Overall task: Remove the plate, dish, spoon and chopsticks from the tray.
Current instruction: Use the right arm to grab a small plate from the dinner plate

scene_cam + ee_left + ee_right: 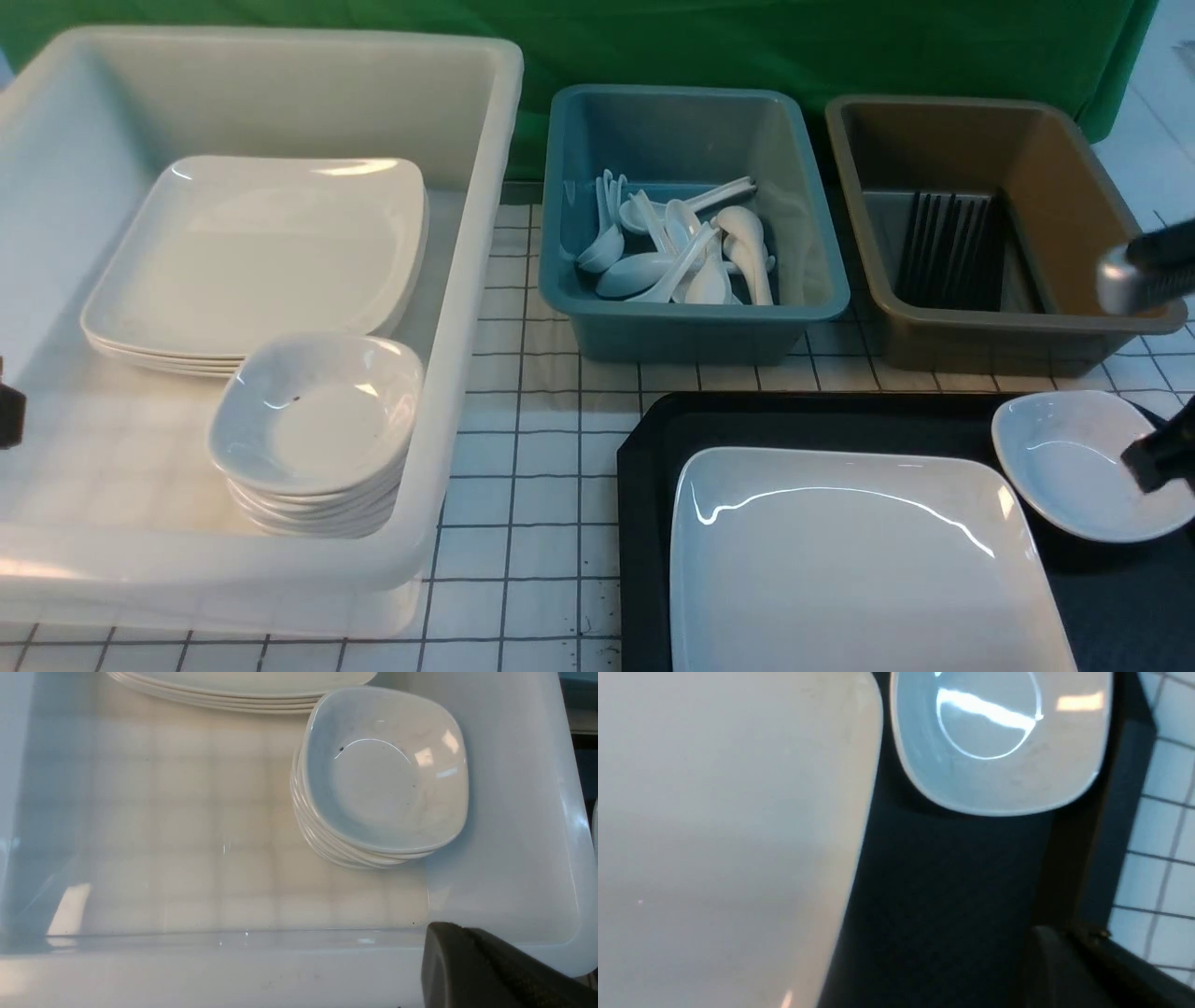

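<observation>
The black tray [644, 485] lies at the front right. On it sit the large white plate [859, 569] and, beside it to the right, a small white dish [1064, 467]. My right gripper [1158, 457] hovers at the dish's right rim. In the right wrist view the dish [999, 742], plate [728, 835] and tray [948, 882] lie ahead of the dark, blurred right gripper [1069, 933], which holds nothing I can see. My left gripper [467, 929] is shut and empty over the white tub's near wall. Several spoons [681, 257] lie in the blue tub, black chopsticks [948, 247] in the brown tub.
A big white tub [467, 280] at the left holds a stack of plates [252, 252] and a stack of small dishes [317, 420]. The blue tub [691, 315] and brown tub [1055, 159] stand behind the tray. Gridded tabletop [523, 485] separates tub and tray.
</observation>
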You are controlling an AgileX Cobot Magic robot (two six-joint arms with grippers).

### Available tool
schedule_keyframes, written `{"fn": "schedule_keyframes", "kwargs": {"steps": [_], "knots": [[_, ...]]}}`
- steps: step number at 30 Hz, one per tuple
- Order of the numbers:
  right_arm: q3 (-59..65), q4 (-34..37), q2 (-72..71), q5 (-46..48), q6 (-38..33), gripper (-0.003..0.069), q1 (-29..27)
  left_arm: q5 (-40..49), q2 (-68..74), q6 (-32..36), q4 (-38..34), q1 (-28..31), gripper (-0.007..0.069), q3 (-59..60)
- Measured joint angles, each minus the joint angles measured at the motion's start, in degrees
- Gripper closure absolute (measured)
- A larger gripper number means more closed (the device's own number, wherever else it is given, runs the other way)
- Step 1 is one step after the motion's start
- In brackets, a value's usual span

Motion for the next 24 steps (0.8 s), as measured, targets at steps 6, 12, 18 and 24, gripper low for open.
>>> {"fn": "schedule_keyframes", "kwargs": {"steps": [6, 12, 18, 24], "knots": [[7.5, 0.8, 7.7, -10.0, -7.7, 0.0204, -0.5, 0.0, 0.0, 0.9, 0.0, 0.0, 0.0620, 0.0], [7.6, -5.0, 14.2, -17.8, -9.0, 0.0022, -0.5, 0.0, 0.0, 1.1, -0.7, 0.0, 0.0620, 0.0], [7.6, -9.4, 17.4, -21.1, -18.9, 0.0070, -0.5, 0.0, 0.0, 1.5, -1.7, 0.0, 0.0620, 0.0], [7.6, -10.0, 20.4, -25.4, -23.1, 0.0115, -0.5, 0.1, 0.0, 1.6, -2.0, 0.0, 0.0620, 0.0]]}}
